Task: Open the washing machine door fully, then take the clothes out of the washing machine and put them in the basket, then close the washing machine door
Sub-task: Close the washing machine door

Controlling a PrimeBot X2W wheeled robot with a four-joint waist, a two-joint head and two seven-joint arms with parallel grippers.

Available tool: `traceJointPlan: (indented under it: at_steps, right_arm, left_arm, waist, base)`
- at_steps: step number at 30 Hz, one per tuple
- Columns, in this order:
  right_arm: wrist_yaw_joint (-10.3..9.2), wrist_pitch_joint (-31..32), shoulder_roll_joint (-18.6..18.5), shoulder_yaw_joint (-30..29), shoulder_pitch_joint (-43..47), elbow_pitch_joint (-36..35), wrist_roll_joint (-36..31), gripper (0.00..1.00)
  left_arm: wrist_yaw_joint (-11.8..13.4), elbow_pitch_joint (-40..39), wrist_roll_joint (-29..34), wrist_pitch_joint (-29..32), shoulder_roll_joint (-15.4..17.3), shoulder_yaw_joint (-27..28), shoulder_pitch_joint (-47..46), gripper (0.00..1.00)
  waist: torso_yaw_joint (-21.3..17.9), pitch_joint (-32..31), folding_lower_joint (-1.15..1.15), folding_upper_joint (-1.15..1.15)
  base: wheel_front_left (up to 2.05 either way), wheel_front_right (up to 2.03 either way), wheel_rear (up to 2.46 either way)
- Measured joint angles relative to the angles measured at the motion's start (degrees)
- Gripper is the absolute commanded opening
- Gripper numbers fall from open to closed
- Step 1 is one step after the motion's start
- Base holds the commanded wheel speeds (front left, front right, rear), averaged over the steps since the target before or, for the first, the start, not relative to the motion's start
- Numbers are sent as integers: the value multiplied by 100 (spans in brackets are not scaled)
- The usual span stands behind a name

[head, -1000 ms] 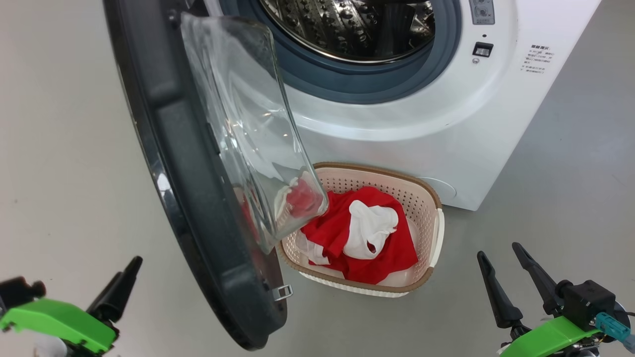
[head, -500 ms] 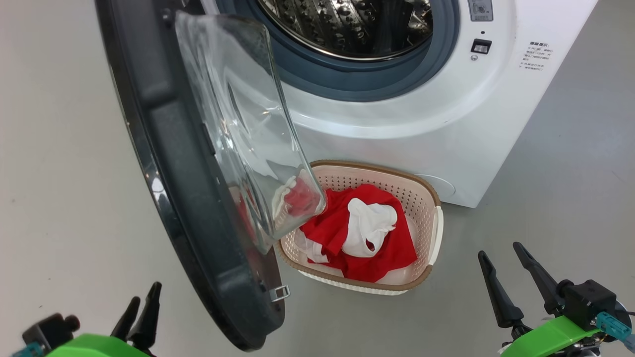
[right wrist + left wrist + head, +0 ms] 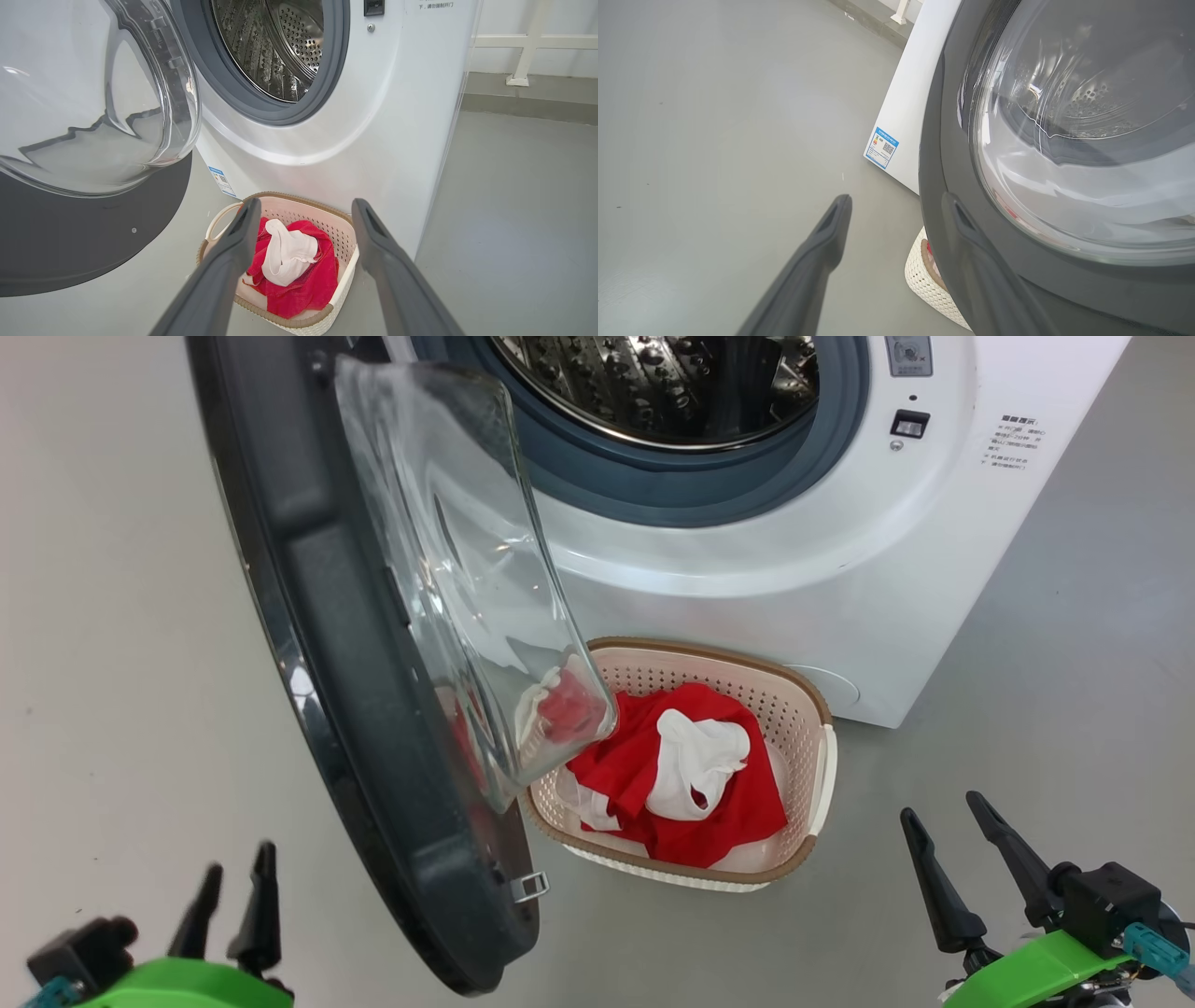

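Note:
The washing machine door (image 3: 308, 569) stands open, its black rim and clear glass bowl (image 3: 448, 569) swung out to the left of the white washing machine (image 3: 747, 588). The steel drum (image 3: 653, 383) shows no cloth inside. Red and white clothes (image 3: 691, 775) lie in the cream basket (image 3: 826, 775) on the floor in front of the machine. My left gripper (image 3: 241, 859) is open, low and left of the door, beside the door's outer face (image 3: 1064, 140) in the left wrist view. My right gripper (image 3: 939, 805) is open, right of the basket; the right wrist view shows the clothes (image 3: 289, 261) between its fingers.
Grey floor surrounds the machine. A blue label sticker (image 3: 881, 147) sits low on the machine's side. The door's lower edge overhangs the basket's left end (image 3: 920, 275). A white rail (image 3: 523, 42) runs along the wall behind the machine's right side.
My left gripper has swung round from pointing up-right to pointing up, and both its fingers now show, near the door's outer face. The right gripper, door and basket have not moved.

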Motion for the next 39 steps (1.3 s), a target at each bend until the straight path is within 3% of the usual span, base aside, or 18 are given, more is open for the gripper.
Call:
traceJointPlan:
  at_steps: [7,16,23,39]
  right_arm:
    - [0,0,-16,4,-4,2,0,100]
    - [0,0,-20,8,-15,7,0,100]
    - [0,0,-20,13,-15,11,0,100]
    - [0,0,-21,31,-15,31,0,100]
  left_arm:
    - [0,-733,1582,0,-603,913,171,100]
    - [-1,-1475,2848,0,-947,1457,455,100]
    - [-1,-1737,3134,0,-995,1508,721,100]
    - [14,-1753,2958,0,-998,1193,987,100]
  waist:
    - [-39,-19,0,0]
    - [-60,-34,0,0]
    - [-66,-79,0,0]
    - [-88,-123,0,0]
  base:
    - [0,0,0]
    - [0,0,0]
    - [0,0,0]
    - [0,0,0]
